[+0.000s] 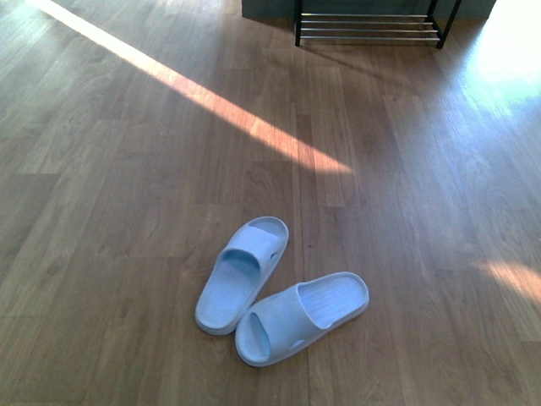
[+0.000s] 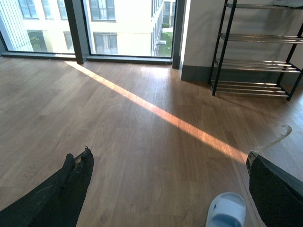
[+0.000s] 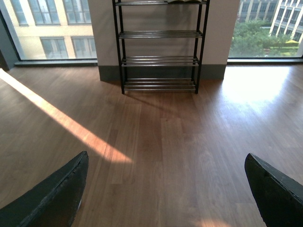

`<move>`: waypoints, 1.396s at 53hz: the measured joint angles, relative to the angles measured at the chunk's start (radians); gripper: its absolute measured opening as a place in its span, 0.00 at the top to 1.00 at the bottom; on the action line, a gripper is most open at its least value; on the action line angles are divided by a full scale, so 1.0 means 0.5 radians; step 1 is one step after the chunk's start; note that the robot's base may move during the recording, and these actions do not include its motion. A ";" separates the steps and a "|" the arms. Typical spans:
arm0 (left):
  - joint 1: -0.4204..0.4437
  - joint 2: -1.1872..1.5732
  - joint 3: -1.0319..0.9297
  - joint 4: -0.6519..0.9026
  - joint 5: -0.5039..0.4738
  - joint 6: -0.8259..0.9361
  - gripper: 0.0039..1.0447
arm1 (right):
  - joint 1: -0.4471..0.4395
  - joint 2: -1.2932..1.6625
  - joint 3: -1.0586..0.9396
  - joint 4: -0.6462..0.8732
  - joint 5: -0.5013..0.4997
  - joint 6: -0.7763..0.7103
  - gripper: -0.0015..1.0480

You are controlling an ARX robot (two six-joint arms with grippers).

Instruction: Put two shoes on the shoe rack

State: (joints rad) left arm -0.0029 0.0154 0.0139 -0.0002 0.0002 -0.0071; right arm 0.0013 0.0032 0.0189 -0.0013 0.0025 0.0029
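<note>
Two pale blue rubber slides lie on the wooden floor in the front view: the left slide (image 1: 243, 272) and the right slide (image 1: 302, 316), touching heel to toe. The shoe rack (image 1: 368, 30), black framed with chrome rod shelves, stands far back against the wall. Neither arm shows in the front view. My left gripper (image 2: 170, 158) is open above bare floor, with the end of one slide (image 2: 226, 210) near its right finger (image 2: 277, 191). My right gripper (image 3: 165, 163) is open with only floor between its fingers, facing the shoe rack (image 3: 159, 47).
Wooden floor (image 1: 127, 211) spreads all round, crossed by a diagonal stripe of sunlight (image 1: 211, 101). Tall windows (image 2: 123, 28) and a grey wall base (image 3: 156, 72) close off the far side behind the rack (image 2: 258, 52). Something lies on the rack's top shelf, too cropped to identify.
</note>
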 joint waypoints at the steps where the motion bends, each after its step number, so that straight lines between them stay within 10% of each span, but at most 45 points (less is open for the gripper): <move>1: 0.000 0.000 0.000 0.000 0.000 0.000 0.09 | 0.000 0.000 0.000 0.000 0.000 0.000 0.09; 41: 0.000 0.000 0.000 0.000 -0.004 0.000 0.09 | 0.000 -0.001 0.000 0.000 -0.006 0.000 0.09; 46: 0.000 0.000 0.000 0.000 -0.002 0.000 0.09 | -0.172 0.164 0.008 0.138 -0.568 0.056 0.09; 54: 0.000 0.000 0.000 0.000 -0.002 0.000 0.09 | -0.269 1.222 0.038 0.764 -1.161 -0.260 0.09; 74: 0.000 0.000 0.000 0.000 -0.001 0.000 0.09 | -0.261 4.526 0.590 2.200 -0.986 -1.718 0.09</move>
State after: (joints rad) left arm -0.0029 0.0154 0.0139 -0.0002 -0.0002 -0.0071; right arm -0.1291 2.2662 0.3138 1.0985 -0.4904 -0.8562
